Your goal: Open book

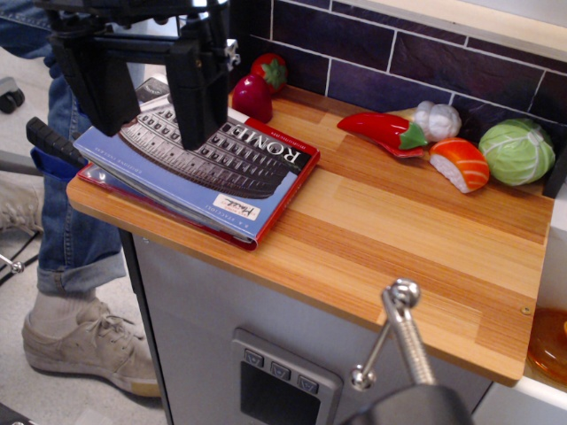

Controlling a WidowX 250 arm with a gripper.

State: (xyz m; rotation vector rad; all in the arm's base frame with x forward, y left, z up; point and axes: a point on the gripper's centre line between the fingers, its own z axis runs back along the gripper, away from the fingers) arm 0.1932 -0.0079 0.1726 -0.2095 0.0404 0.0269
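The book (199, 168) lies closed and flat on the left end of the wooden counter (399, 239). It has a blue cover with a grey Colosseum photo, a white "ROME" title on a black band, red edging and a small white label near its front edge. My gripper (146, 97) hangs over the book's back left part. Its two black fingers (199, 84) stand wide apart with nothing between them. I cannot tell whether the fingertips touch the cover.
A toy strawberry (270, 69) and a dark red fruit (252, 97) sit behind the book. A red chili (381, 131), garlic (438, 119), salmon sushi (461, 164) and cabbage (516, 150) lie at the back right by the purple tile wall. A person's jeans leg (66, 221) stands at the left.
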